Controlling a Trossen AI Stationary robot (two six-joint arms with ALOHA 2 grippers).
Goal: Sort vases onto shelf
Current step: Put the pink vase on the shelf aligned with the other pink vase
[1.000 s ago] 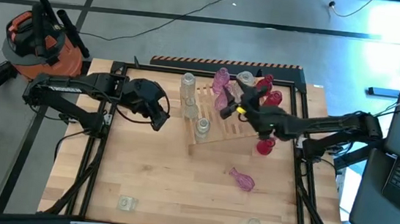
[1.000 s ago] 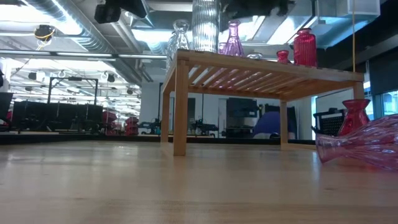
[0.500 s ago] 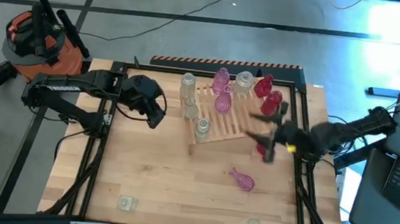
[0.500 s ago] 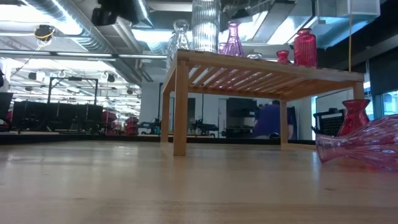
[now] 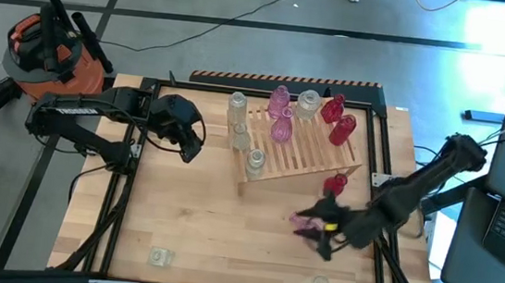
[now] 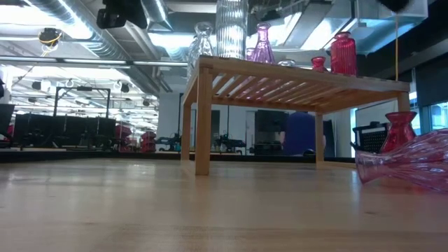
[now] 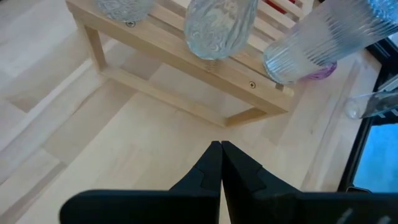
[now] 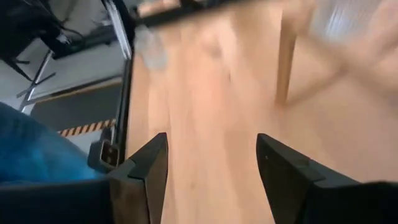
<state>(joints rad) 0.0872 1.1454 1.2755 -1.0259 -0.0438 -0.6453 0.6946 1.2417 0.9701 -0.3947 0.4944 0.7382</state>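
One pink vase [image 5: 304,223] lies tipped on the table [image 5: 198,229], near of the shelf [image 5: 300,153], so the right gripper [image 5: 325,234] hangs over it, jaws spread, while the left gripper [image 5: 190,145], pressed together, waits left of the shelf.

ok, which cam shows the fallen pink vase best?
Low view: the pink vase lies on its side, unobstructed, at the picture's right edge. High view shows only part of it, under the right hand. Neither wrist view shows it.
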